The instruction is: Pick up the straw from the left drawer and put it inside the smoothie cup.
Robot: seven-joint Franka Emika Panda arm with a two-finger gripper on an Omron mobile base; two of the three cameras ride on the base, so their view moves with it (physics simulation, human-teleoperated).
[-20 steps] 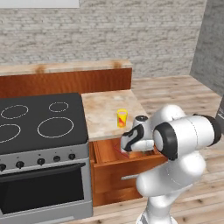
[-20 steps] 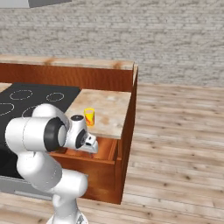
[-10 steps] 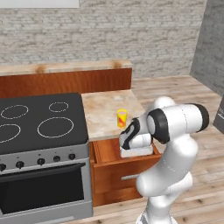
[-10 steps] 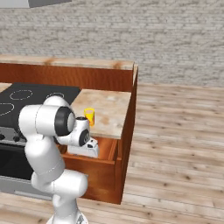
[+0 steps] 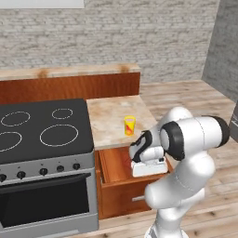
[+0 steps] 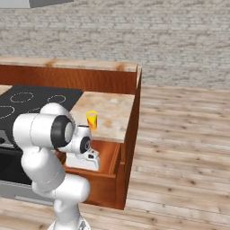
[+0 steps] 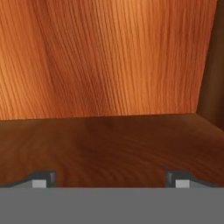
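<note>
Down in the left drawer with the tool, jaws spread wide and gripping nothing, looking at bare wooden floor and the drawer's inner wall. Cannot tell where in the drawer the straw lies; judging from the hand view, not between the fingertips. Worth fearing a blind close here: would pinch air, or would catch the thin stick by one end and send it rolling off toward a drawer corner, where such wide jaws would struggle against the wall. Could also scrape or jam against the drawer floor if lowered further, being so close above it. Risks knocking the hand against the drawer's front or side wall when sweeping sideways to search. Later, lifting out of the drawer, may swing a long stick held near one end into the edge of the desk above the drawer. Finally, with the smoothie cup standing on the desk just behind the drawer, small and light by the look of it, could tip it with an off-centre poke.
</note>
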